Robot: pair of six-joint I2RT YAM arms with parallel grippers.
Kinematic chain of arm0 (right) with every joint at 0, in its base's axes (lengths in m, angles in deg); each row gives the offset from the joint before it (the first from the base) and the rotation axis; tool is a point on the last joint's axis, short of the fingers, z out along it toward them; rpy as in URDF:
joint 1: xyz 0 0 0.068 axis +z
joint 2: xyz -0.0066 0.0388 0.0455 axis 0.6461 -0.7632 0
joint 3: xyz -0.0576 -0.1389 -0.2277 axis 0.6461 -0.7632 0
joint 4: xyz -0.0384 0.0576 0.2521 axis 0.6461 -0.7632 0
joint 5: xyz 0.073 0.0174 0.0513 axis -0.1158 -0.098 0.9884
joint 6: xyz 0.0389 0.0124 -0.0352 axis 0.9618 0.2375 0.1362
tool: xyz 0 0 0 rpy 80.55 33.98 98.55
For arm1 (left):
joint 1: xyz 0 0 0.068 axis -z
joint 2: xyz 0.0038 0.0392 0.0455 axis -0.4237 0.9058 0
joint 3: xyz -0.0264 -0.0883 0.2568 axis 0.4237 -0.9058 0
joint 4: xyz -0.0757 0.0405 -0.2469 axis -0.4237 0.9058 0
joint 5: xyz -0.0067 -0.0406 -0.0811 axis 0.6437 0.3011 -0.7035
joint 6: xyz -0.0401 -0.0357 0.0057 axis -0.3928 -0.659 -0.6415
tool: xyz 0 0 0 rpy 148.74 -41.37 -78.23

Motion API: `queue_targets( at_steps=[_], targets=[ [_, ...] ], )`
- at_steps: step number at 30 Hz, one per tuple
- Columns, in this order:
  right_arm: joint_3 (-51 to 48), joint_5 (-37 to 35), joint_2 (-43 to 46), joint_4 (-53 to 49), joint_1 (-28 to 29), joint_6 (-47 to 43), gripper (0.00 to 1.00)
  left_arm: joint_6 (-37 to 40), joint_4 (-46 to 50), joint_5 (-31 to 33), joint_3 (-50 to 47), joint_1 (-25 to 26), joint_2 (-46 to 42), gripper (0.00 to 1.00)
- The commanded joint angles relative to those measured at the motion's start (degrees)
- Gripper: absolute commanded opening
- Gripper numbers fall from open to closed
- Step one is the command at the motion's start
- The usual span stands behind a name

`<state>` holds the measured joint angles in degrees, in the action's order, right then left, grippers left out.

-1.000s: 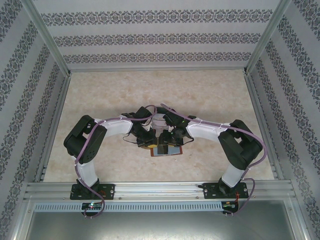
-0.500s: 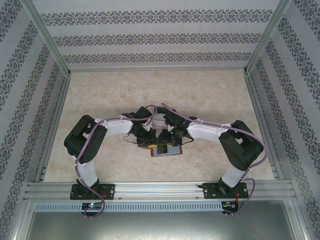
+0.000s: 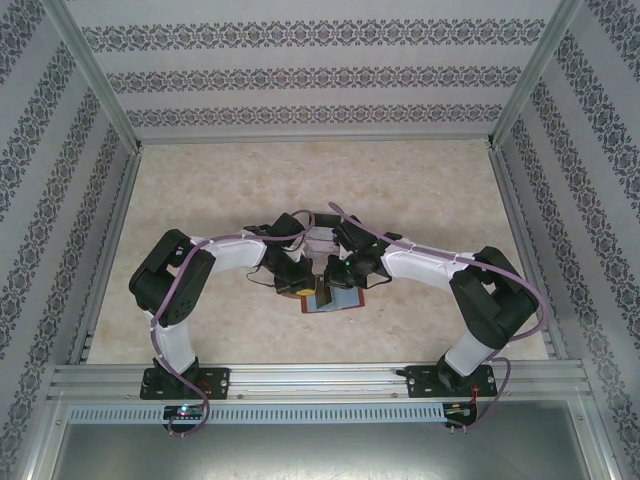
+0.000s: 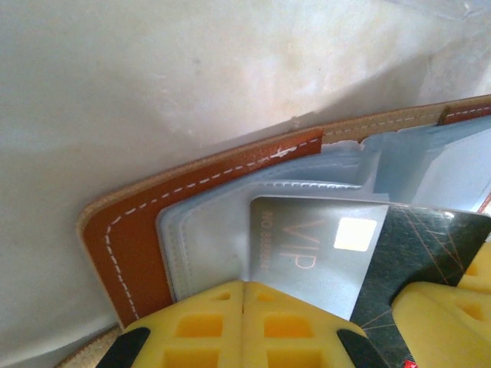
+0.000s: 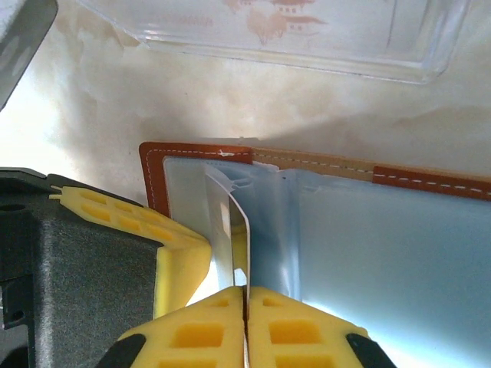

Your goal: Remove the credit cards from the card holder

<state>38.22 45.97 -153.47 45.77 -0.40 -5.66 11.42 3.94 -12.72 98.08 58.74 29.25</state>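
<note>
grey credit card (image 4: 307, 253) pinched in right gripper (image 5: 245, 297).

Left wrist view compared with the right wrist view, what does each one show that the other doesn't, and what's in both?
Left wrist view: the face of a silver card lettered VIP, with a dark right side, above the closed left pincer.
Right wrist view: the clear plastic tray beyond the holder, and the right pincer closed on a thin card seen edge-on.
Both: the brown card holder lying open, with white stitching and grey-blue pockets.
</note>
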Motion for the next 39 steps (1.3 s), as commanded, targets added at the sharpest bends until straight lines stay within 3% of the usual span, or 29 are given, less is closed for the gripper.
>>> queue_targets(
  at_steps=[1, 12, 39],
  targets=[
    [0.05, -1.78, 0.5, -1.69, -0.35, -1.42, 0.05, 0.93, 3.58, 3.23, -0.96, 0.39, 2.81, 0.0],
    [2.02, -11.64, 1.94, -12.27, -0.33, -5.77, 0.02, 0.87, 3.77, 3.32, -0.99, 0.37, 2.86, 0.0],
    [3.94, -15.88, 2.37, -17.01, -0.16, -7.45, 0.0, 0.75, 3.93, 3.41, -1.01, 0.43, 2.72, 0.0]
  ],
)
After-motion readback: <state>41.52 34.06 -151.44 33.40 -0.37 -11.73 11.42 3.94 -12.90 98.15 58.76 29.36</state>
